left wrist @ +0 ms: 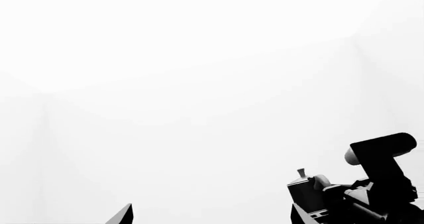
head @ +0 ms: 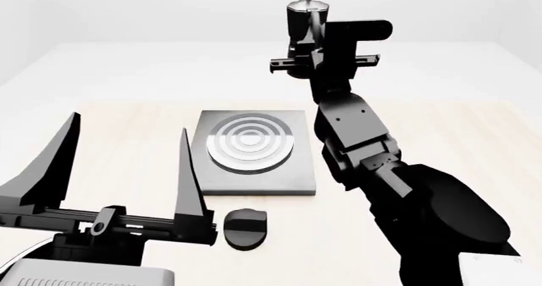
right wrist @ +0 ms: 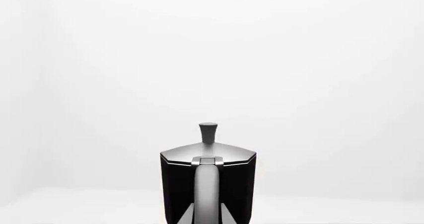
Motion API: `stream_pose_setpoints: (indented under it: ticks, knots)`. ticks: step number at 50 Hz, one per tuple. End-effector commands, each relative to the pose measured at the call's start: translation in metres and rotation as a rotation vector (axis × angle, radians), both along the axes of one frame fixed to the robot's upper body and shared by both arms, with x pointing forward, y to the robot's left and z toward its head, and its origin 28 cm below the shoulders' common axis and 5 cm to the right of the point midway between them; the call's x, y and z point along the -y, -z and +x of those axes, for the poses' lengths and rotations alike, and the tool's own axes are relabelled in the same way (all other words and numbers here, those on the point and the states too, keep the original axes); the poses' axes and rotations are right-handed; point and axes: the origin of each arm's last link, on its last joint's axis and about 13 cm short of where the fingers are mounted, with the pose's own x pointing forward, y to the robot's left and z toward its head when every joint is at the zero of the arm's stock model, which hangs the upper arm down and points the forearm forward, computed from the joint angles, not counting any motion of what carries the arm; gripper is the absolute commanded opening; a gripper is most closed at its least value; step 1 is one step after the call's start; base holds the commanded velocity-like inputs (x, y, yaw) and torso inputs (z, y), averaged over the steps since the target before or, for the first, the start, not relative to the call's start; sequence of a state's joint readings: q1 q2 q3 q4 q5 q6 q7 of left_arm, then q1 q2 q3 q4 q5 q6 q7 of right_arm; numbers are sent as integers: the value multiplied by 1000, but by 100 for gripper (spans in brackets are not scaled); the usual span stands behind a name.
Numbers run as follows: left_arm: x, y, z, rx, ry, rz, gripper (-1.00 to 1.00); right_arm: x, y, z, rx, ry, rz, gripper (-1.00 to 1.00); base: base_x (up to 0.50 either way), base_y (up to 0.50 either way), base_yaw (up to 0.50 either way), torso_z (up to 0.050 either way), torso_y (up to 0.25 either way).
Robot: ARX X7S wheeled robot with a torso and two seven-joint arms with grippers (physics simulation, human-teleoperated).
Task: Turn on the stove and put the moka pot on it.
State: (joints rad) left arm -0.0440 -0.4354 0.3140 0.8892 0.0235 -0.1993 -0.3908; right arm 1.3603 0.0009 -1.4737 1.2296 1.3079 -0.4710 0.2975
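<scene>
The moka pot (head: 303, 14), black with a shiny lid and knob, hangs upright in the air beyond the far edge of the stove, well above the table. My right gripper (head: 315, 45) is shut on its side handle; in the right wrist view the grey handle (right wrist: 206, 189) stands between the two fingertips of that gripper (right wrist: 207, 216). The stove (head: 254, 175) is a flat grey plate with raised burner rings (head: 251, 141), and its round black knob (head: 245, 227) lies just in front of it. My left gripper (head: 129, 126) is open and empty, left of the knob. The left wrist view shows the left gripper (left wrist: 212, 216) and the moka pot (left wrist: 306, 191).
The stove rests on a pale wooden table (head: 449, 134) with white floor and walls beyond it. My right arm (head: 364, 146) reaches over the table to the right of the plate. A white object's corner (head: 491, 270) shows at the bottom right.
</scene>
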Motion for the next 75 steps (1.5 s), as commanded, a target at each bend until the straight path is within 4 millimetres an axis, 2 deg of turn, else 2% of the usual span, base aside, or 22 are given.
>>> stream_pose_setpoints:
  ticks: [1, 7, 9, 10, 26, 43, 44, 47, 59, 75]
  knots:
    - [-1, 1, 0, 0, -1, -3, 100, -14, 2, -5, 21, -78, 1, -100, 0, 0, 0, 0, 0]
    - [-2, 3, -1, -1, -3, -5, 100, -18, 14, -10, 29, -118, 29, -100, 0, 0, 0, 0, 2]
    - [-2, 3, -1, 0, -3, -3, 100, -20, 10, -10, 43, -143, 43, -100, 0, 0, 0, 0, 0]
    - [-2, 2, -1, 0, -3, -3, 100, -21, 16, -12, 44, -148, 47, -100, 0, 0, 0, 0, 0]
    - [0, 1, -1, 3, 2, -2, 100, -29, 27, -19, 58, -268, 27, -100, 0, 0, 0, 0, 1]
    - [-1, 3, 0, -10, -4, 0, 100, -30, 33, -22, 60, -271, 56, -100, 0, 0, 0, 1, 1]
    - [-1, 3, 0, -9, -4, 3, 100, -30, 38, -23, 63, -271, 58, -100, 0, 0, 0, 0, 0]
    - [-1, 3, 0, -16, -11, 7, 100, -30, 33, -22, 63, -268, 55, -100, 0, 0, 0, 0, 3]
    - [0, 3, -1, -14, -15, 19, 100, -31, 35, -23, 83, -269, 58, -100, 0, 0, 0, 2, -136]
    - [0, 4, -1, -12, -10, 15, 100, -33, 17, -22, 180, -285, 116, -100, 0, 0, 0, 4, -229]
